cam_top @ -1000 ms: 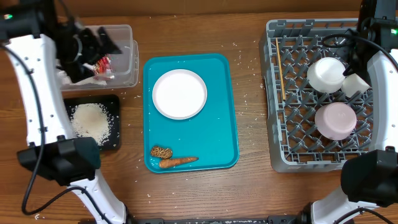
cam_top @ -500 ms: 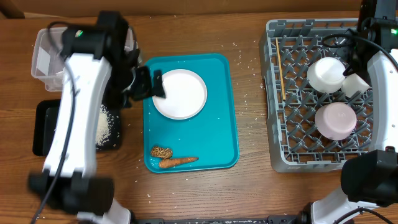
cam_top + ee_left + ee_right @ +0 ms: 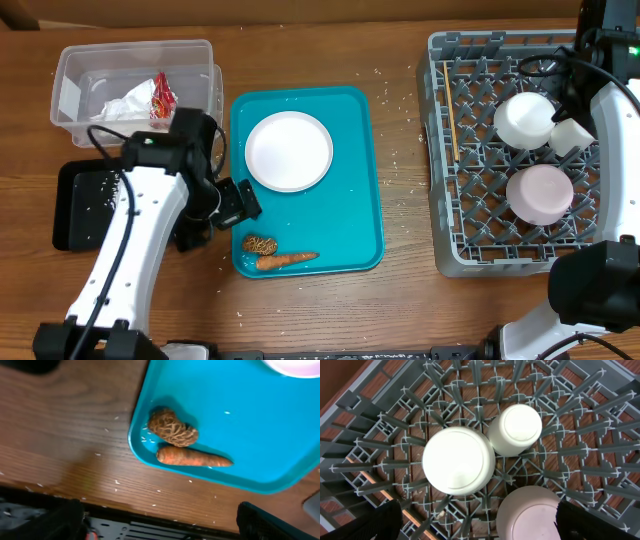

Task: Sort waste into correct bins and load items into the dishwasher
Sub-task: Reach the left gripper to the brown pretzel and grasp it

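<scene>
Overhead, your left gripper (image 3: pixel 238 203) hangs by the teal tray (image 3: pixel 350 220), at its near corner, jaws spread wide and empty — likely lined up for the carrot piece (image 3: pixel 192 457) and brown food piece (image 3: pixel 172 427) lying side by side there. Your right gripper (image 3: pixel 482 522), likewise parted, holds nothing over the dish rack (image 3: pixel 600 435) — its fingertips show in the lower corners of its wrist view.

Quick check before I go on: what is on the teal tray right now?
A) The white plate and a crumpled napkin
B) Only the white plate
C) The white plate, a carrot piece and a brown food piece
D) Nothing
C: the overhead view shows the white plate on the teal tray, with the carrot piece and the brown food piece side by side near its near-left corner.
</scene>
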